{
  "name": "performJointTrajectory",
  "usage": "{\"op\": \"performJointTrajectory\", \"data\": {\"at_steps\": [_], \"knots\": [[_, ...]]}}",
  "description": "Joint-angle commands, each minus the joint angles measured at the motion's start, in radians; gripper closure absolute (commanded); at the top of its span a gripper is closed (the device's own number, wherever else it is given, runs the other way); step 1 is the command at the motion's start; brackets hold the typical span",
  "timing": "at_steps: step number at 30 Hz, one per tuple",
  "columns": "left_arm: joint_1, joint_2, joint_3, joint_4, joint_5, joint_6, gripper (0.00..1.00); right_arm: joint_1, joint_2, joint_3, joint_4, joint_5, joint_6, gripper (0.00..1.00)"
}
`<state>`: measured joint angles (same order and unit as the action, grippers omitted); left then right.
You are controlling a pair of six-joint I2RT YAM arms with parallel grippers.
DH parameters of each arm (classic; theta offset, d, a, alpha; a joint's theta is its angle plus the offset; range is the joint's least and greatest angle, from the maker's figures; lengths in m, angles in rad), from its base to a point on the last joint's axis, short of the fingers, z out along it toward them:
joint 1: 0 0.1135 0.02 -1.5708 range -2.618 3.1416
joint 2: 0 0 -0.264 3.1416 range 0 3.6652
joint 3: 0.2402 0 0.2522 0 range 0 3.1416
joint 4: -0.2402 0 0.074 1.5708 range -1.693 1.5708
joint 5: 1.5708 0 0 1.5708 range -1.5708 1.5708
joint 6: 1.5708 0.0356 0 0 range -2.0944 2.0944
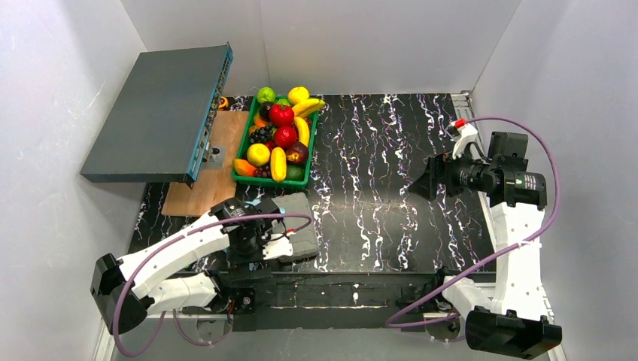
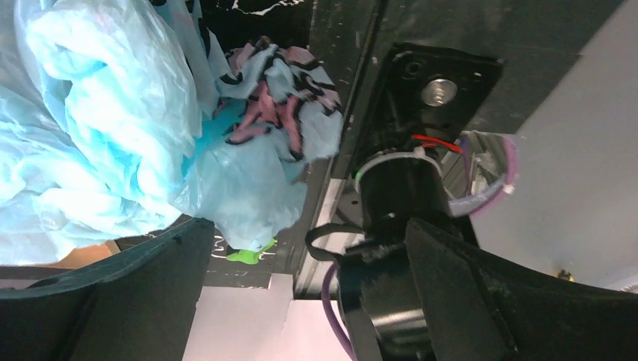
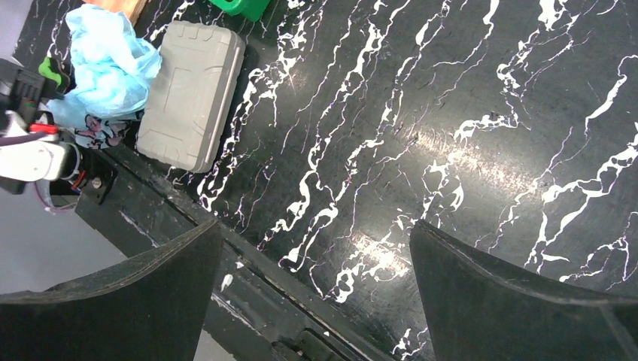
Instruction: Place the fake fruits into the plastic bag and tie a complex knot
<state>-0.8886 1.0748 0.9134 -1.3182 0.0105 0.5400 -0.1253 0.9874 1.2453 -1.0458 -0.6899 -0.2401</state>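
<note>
The fake fruits (image 1: 280, 135) lie heaped in a green tray (image 1: 311, 144) at the back left: bananas, red apples, a green apple, lemons, grapes. The plastic bag (image 2: 98, 128) is a crumpled light-blue bundle with pink-and-dark print, lying next to the grey ribbed case (image 3: 192, 94). It also shows in the right wrist view (image 3: 105, 71), and a scrap shows in the top view (image 1: 261, 201). My left gripper (image 2: 308, 229) is open, with the bag just beyond its left fingertip and nothing between the jaws. My right gripper (image 1: 423, 179) is open and empty above the bare table at the right. No knot shows.
A large dark grey flat box (image 1: 158, 113) leans at the back left over a wooden board (image 1: 207, 180). The grey case (image 1: 302, 233) lies by the left arm near the front edge. White walls enclose the black marbled table (image 1: 376, 165).
</note>
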Motion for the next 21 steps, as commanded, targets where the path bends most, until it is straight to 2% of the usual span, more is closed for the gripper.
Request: {"op": "performJointTrajectory", "data": {"at_steps": [1, 6, 9, 10, 13, 15, 18, 21], "knots": [[-0.003, -0.005, -0.096, 0.132, -0.100, 0.016, 0.01, -0.007, 0.003, -0.008, 0.019, -0.042, -0.010, 0.00], [-0.003, 0.008, -0.190, 0.283, -0.175, 0.030, 0.01, -0.007, -0.003, -0.027, 0.064, -0.044, 0.007, 0.00], [-0.003, 0.012, -0.240, 0.358, -0.202, 0.043, 0.09, -0.007, -0.007, -0.044, 0.085, -0.034, 0.010, 0.00], [-0.003, 0.017, -0.254, 0.366, -0.197, 0.050, 0.15, -0.007, -0.010, -0.053, 0.097, -0.030, 0.010, 0.00], [-0.003, 0.051, -0.244, 0.333, -0.181, 0.055, 0.65, -0.007, -0.030, -0.091, 0.133, -0.025, 0.013, 0.00], [-0.003, 0.053, -0.171, 0.268, -0.154, 0.037, 0.98, -0.007, -0.050, -0.115, 0.162, -0.025, 0.013, 0.00], [0.001, 0.033, 0.052, 0.112, -0.025, -0.017, 1.00, -0.006, -0.074, -0.138, 0.181, -0.051, 0.005, 0.00], [0.010, 0.068, 0.339, -0.008, 0.192, -0.056, 1.00, 0.006, -0.097, -0.153, 0.186, -0.096, -0.005, 0.00]]}}
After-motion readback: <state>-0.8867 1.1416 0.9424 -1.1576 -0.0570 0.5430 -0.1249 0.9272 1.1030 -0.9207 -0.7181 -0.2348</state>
